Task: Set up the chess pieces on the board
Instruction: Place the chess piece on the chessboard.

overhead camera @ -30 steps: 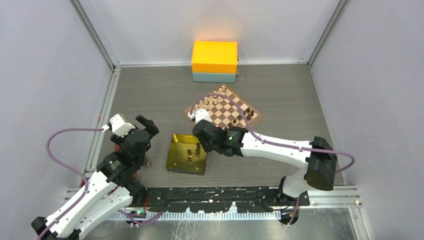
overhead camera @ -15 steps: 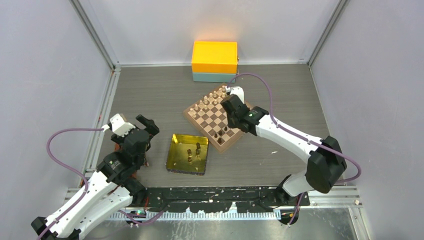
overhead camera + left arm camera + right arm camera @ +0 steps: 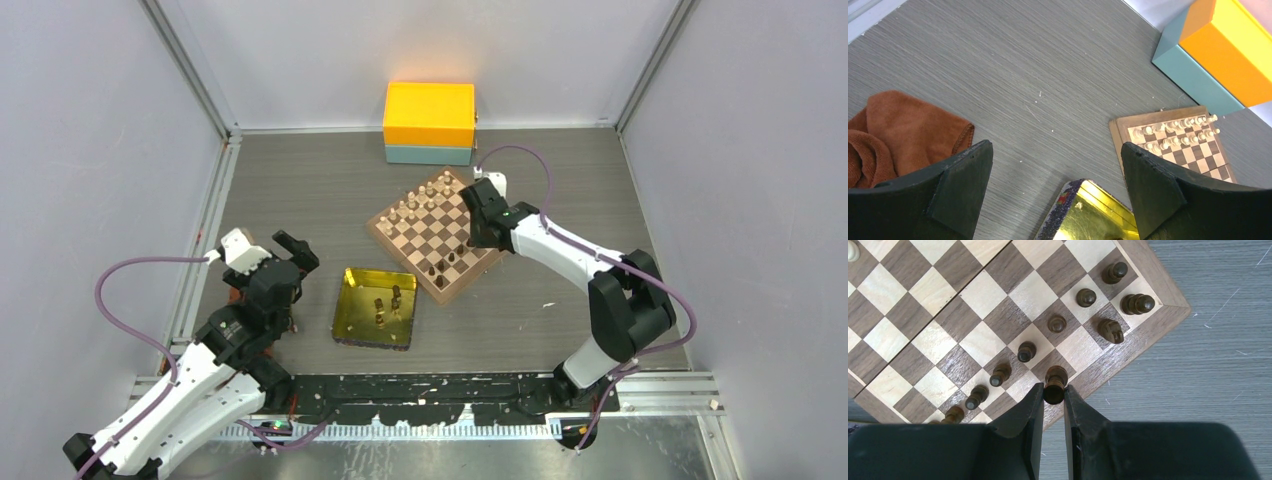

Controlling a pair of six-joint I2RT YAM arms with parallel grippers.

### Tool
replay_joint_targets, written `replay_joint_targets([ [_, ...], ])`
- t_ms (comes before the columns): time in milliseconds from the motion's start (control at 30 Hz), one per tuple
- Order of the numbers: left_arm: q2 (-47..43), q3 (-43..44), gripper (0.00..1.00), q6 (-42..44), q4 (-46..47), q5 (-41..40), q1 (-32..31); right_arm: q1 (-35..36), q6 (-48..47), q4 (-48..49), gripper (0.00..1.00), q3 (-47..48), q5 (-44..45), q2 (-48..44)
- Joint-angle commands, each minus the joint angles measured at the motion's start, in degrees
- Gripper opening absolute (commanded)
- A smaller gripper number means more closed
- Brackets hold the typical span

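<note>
Right gripper [image 3: 1053, 390], narrowly open, pinches a dark piece [image 3: 1055, 377] upright over a back-row square of the board [image 3: 1033, 295] behind the pawns [image 3: 1026, 351], filling that rank; left gripper [image 3: 1055, 170] hangs wide open, empty

Board [image 3: 437, 240] sat mid-table, with the box [image 3: 429, 122] behind it at 12 o'clock and the tray [image 3: 358, 325] off its 7 o'clock corner. Chess pieces [image 3: 1027, 351] lined the board's 5 o'clock edge, and a few more stood in the tray. The other set [image 3: 420, 197] lined the 11 o'clock edge. Right gripper [image 3: 1053, 390] hung over the 3 o'clock corner, one chess piece [image 3: 1056, 376] between its fingers. Cloth [image 3: 898, 125] lay at the tray's 9 o'clock.
</note>
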Motion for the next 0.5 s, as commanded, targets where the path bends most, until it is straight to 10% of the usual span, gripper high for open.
replay_joint_targets([
  [0,-0.6,-0.1,1.00,0.0,2.2,-1.2,-0.3,-1.7,1.5,2.9,0.01,-0.1,-1.1,0.0],
  [467,-0.3,-0.6,1.00,0.1,2.8,-1.6,-0.3,-5.8,2.5,4.2,0.01,-0.9,-4.0,2.5],
])
